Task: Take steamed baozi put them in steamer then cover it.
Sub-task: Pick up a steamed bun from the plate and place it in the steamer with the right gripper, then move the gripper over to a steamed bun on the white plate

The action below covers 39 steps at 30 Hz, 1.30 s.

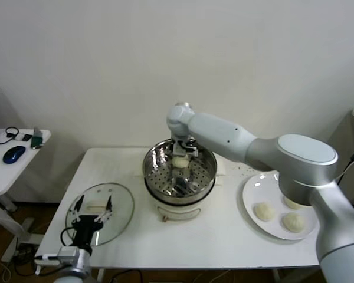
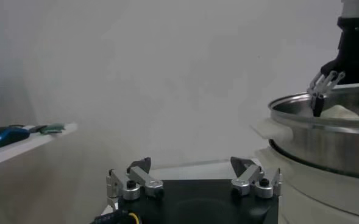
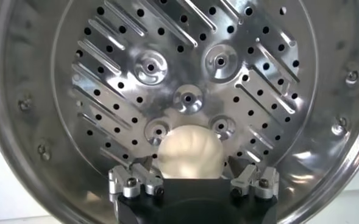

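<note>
The steamer (image 1: pixel 159 162) stands mid-table, shiny steel on a white base. One cream-white baozi (image 1: pixel 180 163) lies on its perforated tray (image 3: pixel 185 67). My right gripper (image 1: pixel 183 151) hangs inside the pot just above it. In the right wrist view the right gripper (image 3: pixel 191 165) is open, and the baozi (image 3: pixel 190 152) sits between its fingers with a gap on each side. Three more baozi (image 1: pixel 264 211) rest on the white plate (image 1: pixel 251 188) at the right. The cover (image 1: pixel 121 203), a glass lid, lies flat at the front left. My left gripper (image 1: pixel 93 211) waits open over it, holding nothing.
A white side table (image 1: pixel 12 171) with a blue mouse (image 1: pixel 14 154) stands to the left, apart from the work table. In the left wrist view the steamer's wall (image 2: pixel 331 140) rises close on one side of the left gripper (image 2: pixel 191 164). A wall stands behind.
</note>
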### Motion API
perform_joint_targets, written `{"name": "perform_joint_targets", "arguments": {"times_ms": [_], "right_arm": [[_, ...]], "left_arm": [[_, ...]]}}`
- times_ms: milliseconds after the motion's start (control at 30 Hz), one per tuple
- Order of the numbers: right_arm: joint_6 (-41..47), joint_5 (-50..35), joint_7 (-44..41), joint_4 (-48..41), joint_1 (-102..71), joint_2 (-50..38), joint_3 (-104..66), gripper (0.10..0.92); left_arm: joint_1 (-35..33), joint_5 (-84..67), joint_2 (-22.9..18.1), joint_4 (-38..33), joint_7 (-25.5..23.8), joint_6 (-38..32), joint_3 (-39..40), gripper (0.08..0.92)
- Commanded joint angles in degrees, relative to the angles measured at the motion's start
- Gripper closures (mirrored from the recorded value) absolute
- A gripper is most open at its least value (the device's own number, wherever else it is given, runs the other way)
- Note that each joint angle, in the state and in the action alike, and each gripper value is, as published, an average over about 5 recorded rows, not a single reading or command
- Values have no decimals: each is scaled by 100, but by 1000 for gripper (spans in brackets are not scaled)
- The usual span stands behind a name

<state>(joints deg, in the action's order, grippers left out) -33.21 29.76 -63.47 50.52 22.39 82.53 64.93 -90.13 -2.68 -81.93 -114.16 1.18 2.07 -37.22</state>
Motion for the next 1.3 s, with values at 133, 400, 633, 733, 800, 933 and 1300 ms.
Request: {"name": "perform_joint_targets", "arguments": {"times_ms": [133,400,633,733,800,933,1300], "right_arm": [[159,-719,-254,826,486,-668,15,203],[2117,-3441,282,1671,1834,-2245,1080,203],[4585,-5772,1058,2754,2723,-3457,2051,203],[5040,-6187,961,2992,2743,-3948,2245,203],[5255,-6361,903,3116,2674,-4284,2356,203],[5427,-6354,726,3220,2347,-4739,2433,203],[5221,-5060,278,2730,547,-5107,1805,203]], "left_arm": [[-1,49,-2,-60,9,34,8,177],[-223,15,-70,-242,-94,-90,76,177],[-254,-54,9,-316,-90,-112,62,177],[-264,-95,32,-339,-75,-105,53,177],[-278,-109,48,-341,-65,-102,51,177],[-312,-123,90,-322,-62,-110,40,177],[-369,-135,128,-302,-2,-109,-10,177]]}}
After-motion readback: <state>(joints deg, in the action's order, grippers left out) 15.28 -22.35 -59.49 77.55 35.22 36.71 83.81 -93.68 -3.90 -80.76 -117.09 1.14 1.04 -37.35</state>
